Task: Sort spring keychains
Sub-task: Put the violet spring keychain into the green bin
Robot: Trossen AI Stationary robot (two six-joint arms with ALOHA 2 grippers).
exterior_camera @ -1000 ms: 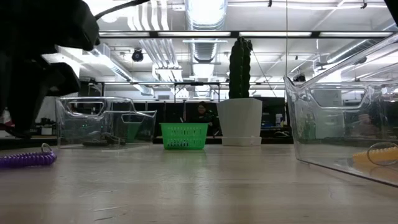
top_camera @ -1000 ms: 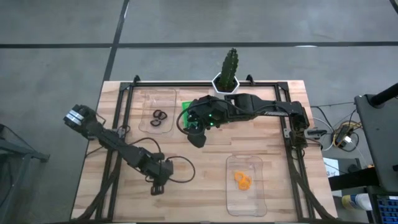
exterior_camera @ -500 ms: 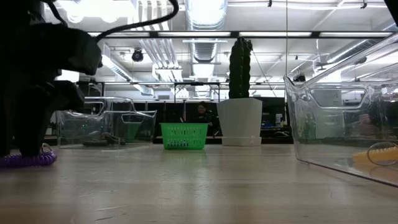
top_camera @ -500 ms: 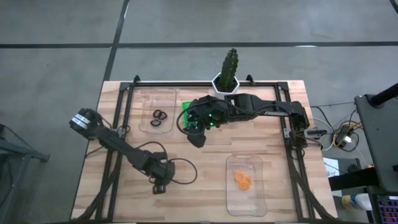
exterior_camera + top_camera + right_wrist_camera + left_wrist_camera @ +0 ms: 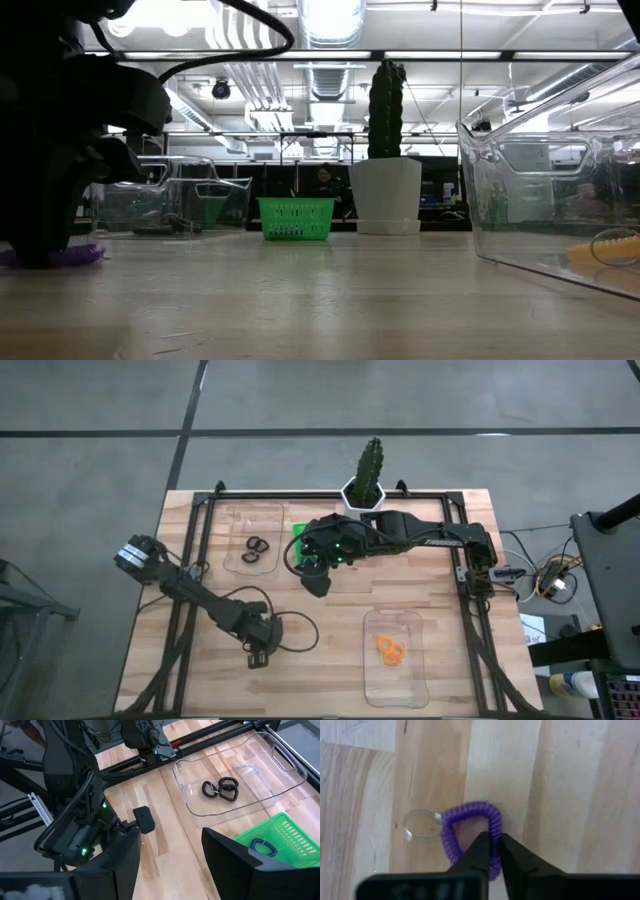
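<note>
I am pinching my left gripper on one side of a purple spring keychain that is lying on the bare wooden table, near its front edge on my left side; the fingers are nearly together with the coil between them. The grip is taking only one strand of a soft, springy teardrop loop, so I judge the coil could squirm out sideways or stretch and snap free when lifted, and the clear ring at its tip could drag on the wood. The coil is ribbed and rubbery-looking, the table pale and smooth-grained. My right gripper is hanging with its fingers spread wide and empty just beside the green bin, a plastic mesh basket. The black keychains are sitting in a glossy clear tray, the orange ones in another.
</note>
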